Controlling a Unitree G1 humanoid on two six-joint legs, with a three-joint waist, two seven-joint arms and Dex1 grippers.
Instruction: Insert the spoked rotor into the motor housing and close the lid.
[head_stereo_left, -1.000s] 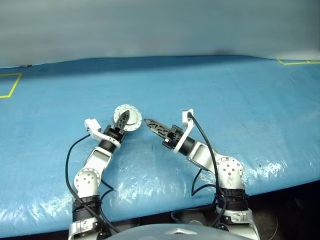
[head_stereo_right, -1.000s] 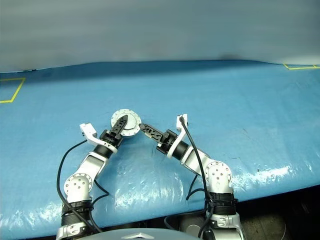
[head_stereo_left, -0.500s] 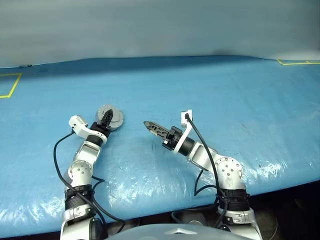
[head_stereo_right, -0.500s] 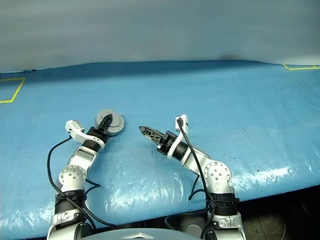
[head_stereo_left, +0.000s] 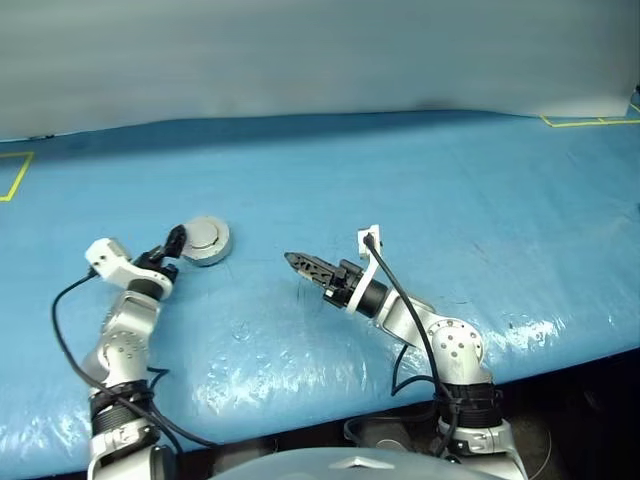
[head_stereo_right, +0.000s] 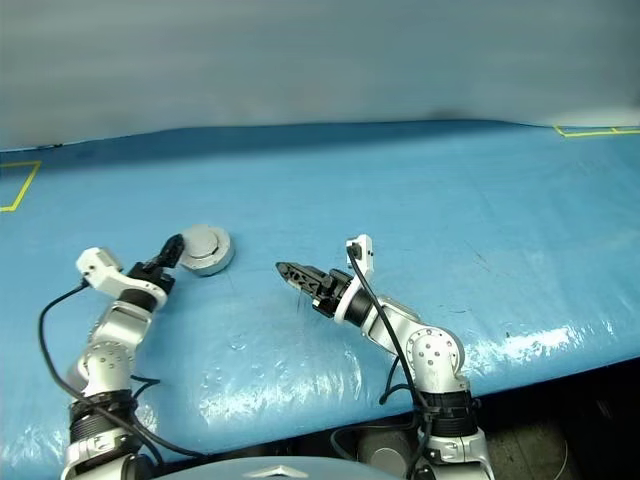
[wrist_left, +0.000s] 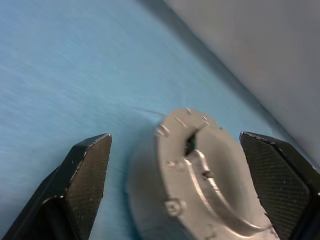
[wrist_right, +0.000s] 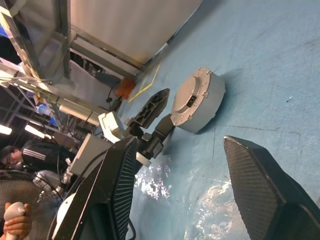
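Observation:
The motor housing (head_stereo_left: 206, 240) is a round grey metal can resting on the blue table (head_stereo_left: 450, 190), left of centre. A plain grey round face, the lid (head_stereo_right: 205, 242), covers its top. The spoked rotor is hidden. My left gripper (head_stereo_left: 175, 241) sits just left of the housing and is open. In the left wrist view its fingers (wrist_left: 85, 170) stand wide on either side of the housing (wrist_left: 200, 180) without touching it. My right gripper (head_stereo_left: 300, 265) hovers low over mid table, right of the housing, open with nothing between its fingers (wrist_right: 250, 180).
Yellow tape marks (head_stereo_left: 15, 175) lie near the table's far left and far right corners. A grey wall (head_stereo_left: 320, 55) rises behind the table. The right wrist view shows a metal frame (wrist_right: 60, 30) and a person's hand (wrist_right: 15, 215) beyond the table.
My left gripper carried the round housing from mid table to the left, laid it flat and opened off it. The right gripper has hardly moved.

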